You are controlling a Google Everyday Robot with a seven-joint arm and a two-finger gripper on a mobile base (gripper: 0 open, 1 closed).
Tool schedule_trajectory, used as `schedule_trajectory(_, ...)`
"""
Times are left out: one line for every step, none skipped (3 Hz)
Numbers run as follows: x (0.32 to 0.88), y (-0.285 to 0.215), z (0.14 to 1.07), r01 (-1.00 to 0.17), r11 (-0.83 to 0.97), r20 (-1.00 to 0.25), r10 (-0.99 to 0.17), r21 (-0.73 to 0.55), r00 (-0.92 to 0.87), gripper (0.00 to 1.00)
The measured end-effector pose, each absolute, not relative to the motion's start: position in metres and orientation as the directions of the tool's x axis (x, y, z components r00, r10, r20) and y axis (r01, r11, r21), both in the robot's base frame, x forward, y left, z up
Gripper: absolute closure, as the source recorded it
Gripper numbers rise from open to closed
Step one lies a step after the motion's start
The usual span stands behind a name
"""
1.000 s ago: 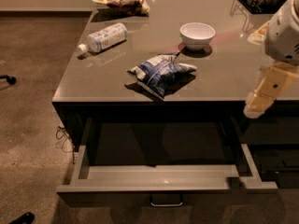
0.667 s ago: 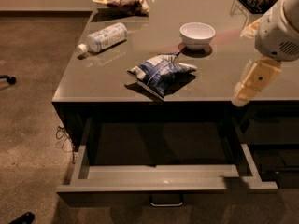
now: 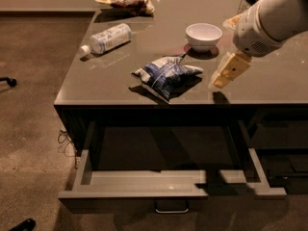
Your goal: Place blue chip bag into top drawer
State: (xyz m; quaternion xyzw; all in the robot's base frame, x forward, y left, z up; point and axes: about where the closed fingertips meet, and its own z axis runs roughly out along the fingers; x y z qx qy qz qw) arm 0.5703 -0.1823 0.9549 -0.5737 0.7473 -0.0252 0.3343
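Blue chip bag [image 3: 167, 74], likely light and crushable, lay on the counter [image 3: 96, 83] near the end effector [image 3: 229, 71], open or closed unclear; its puffy middle seemed the best hold.

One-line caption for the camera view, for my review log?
Robot hand hovers just right of the blue chip bag lying on the table; top drawer stands open below.

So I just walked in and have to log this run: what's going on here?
A robot arm reaches in from the right, its tool hanging above the table just right of the blue bag, not touching it. The bag lies near the table's front edge, not yet picked up. The top drawer below is pulled open. A bowl, a bottle and a brown bag sit farther back.
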Motion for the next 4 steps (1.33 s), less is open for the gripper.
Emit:
schedule_trajectory(0.596,-0.154,0.952,-0.843,0.298,-0.474,-0.879,-0.448,-0.059,0.0)
schedule_trajectory(0.614,-0.136,0.949,-0.844,0.262,-0.46,-0.888,-0.468,-0.02,0.0)
schedule_trajectory(0.633,-0.117,0.928,-0.863,0.206,-0.384,-0.923,-0.461,-0.015,0.0)
schedule_trajectory(0.648,-0.098,0.901,-0.891,0.145,-0.324,-0.946,-0.43,0.002,0.04)
